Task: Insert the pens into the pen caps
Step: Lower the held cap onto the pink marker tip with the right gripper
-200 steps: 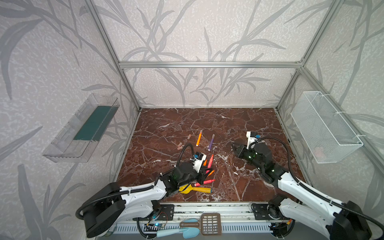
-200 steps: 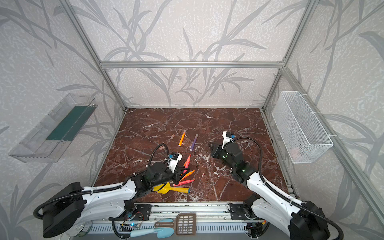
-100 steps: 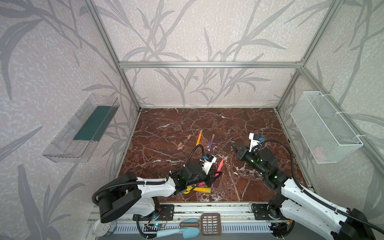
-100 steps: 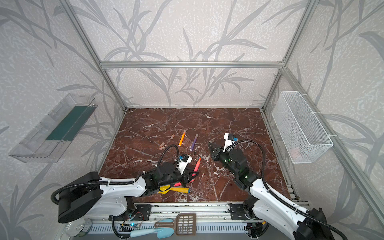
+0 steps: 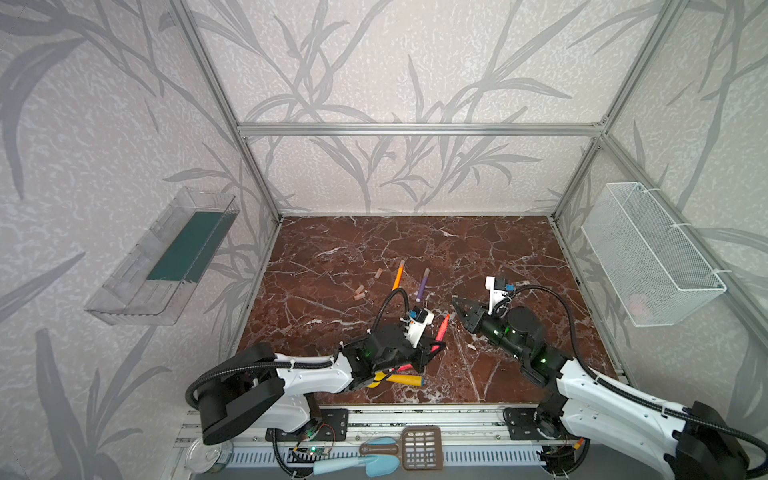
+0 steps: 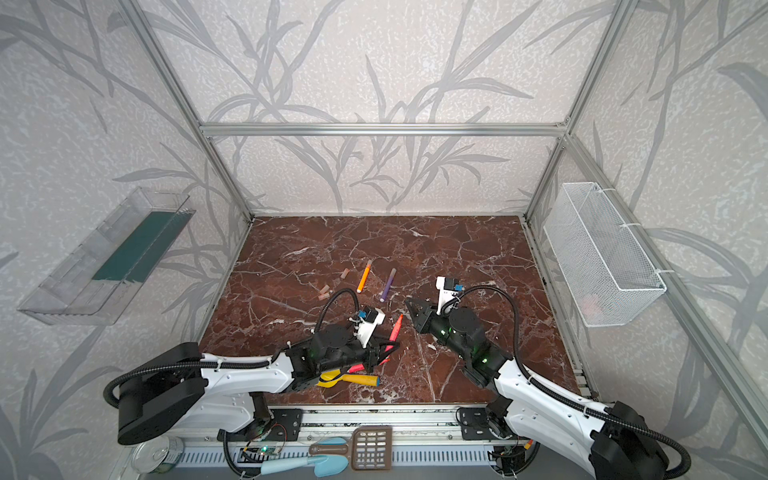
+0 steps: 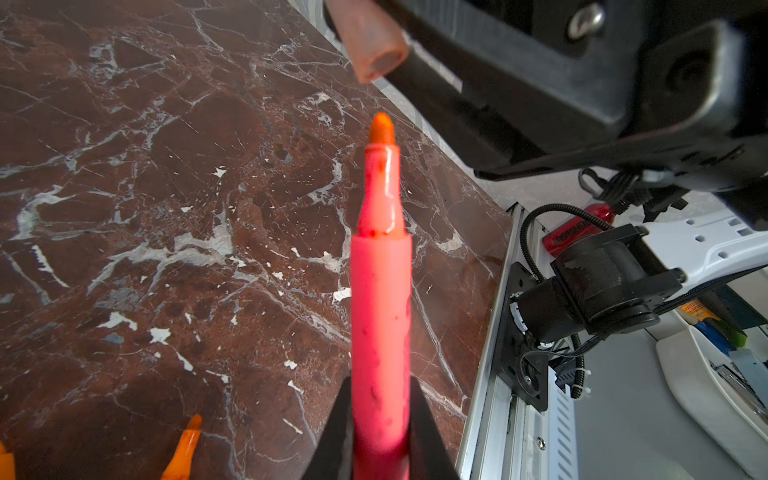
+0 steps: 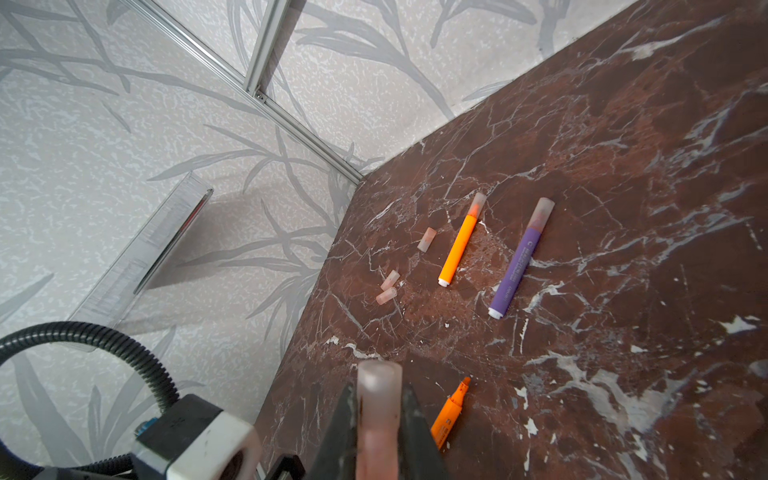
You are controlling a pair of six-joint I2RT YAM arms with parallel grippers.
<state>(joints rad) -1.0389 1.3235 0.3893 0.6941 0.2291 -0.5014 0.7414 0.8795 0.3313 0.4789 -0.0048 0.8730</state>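
Your left gripper is clamped on a pink-red pen. The pen's bare tip points at a pen cap just beyond it and is not touching it. Your right gripper is closed on that cap, which is too small to confirm in both top views. The two grippers face each other just below frame centre. Above them on the table, slightly left of centre, lie a capped orange pen, a capped purple pen and three loose caps.
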